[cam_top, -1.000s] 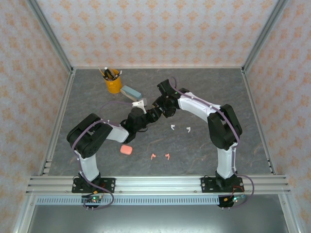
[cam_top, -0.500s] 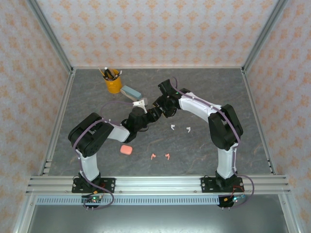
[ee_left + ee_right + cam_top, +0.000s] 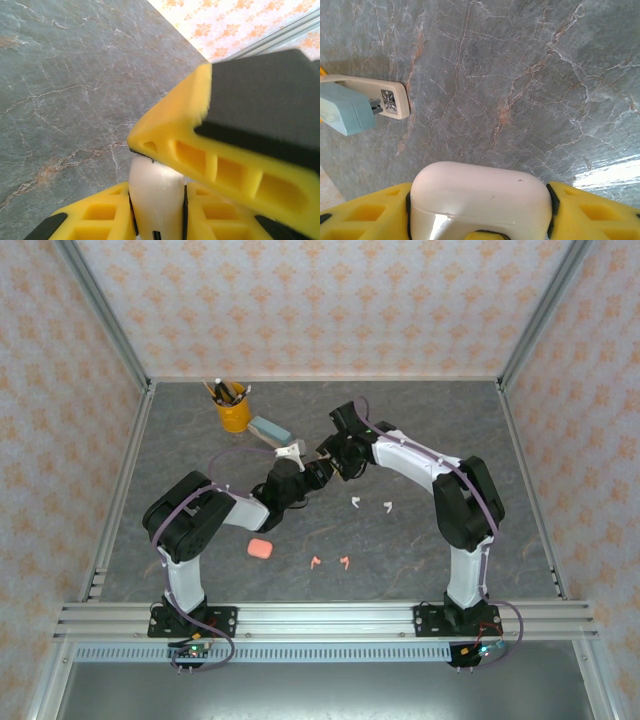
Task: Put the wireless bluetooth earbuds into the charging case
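Case point(image 3: 480, 195) glossy white, pebble-rounded plastic

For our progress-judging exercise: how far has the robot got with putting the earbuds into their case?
Done: nothing inserted. The white earbuds and pink earbuds lie loose on the table. In hand: the left claw and right claw both grip the white case, lid apparently closed. Left: open it, seat the earbuds; the pink case lies untouched.

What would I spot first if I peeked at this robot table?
The left tool and right tool meet mid-table, both around one white case. Next comes the bright yellow cup of pens at the back left. Nearer the front lie a pink case and tiny earbuds.
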